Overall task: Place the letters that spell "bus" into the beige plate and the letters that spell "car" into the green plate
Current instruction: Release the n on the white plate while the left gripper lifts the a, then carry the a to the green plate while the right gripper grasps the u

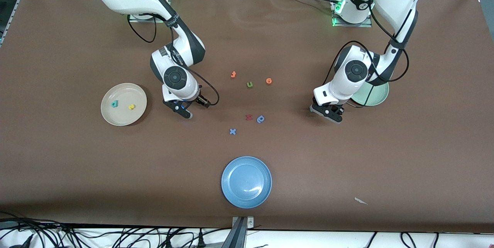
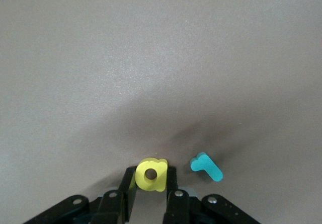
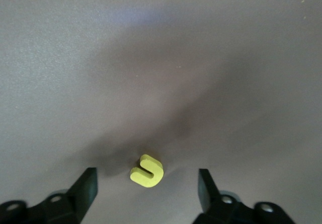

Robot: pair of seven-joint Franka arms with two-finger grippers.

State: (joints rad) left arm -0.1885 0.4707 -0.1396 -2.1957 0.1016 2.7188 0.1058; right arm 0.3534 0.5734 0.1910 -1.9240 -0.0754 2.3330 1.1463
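The left gripper (image 2: 151, 183) is sitting low at the brown table (image 1: 347, 171), just beside the green plate (image 1: 380, 95) on the side toward the beige plate, and its two black fingers (image 2: 173, 181) are pressing in against either side of the yellow "a" (image 2: 151, 173), so it is gripping that letter. The teal "r" (image 2: 206, 166) is lying flat on the table just beside the gripped letter, outside the fingers and not touching them. The right gripper (image 3: 147, 186) is hovering low over the table just beside the beige plate (image 1: 112, 118), with its fingers (image 3: 86, 183) standing wide apart. The yellow "u" (image 3: 146, 171) is lying on the table between those fingers, near the middle of the gap and clear of both. In the beige plate, the teal "b" (image 1: 114, 104) and the yellow "s" (image 1: 131, 107) are resting side by side, well apart from the right gripper.
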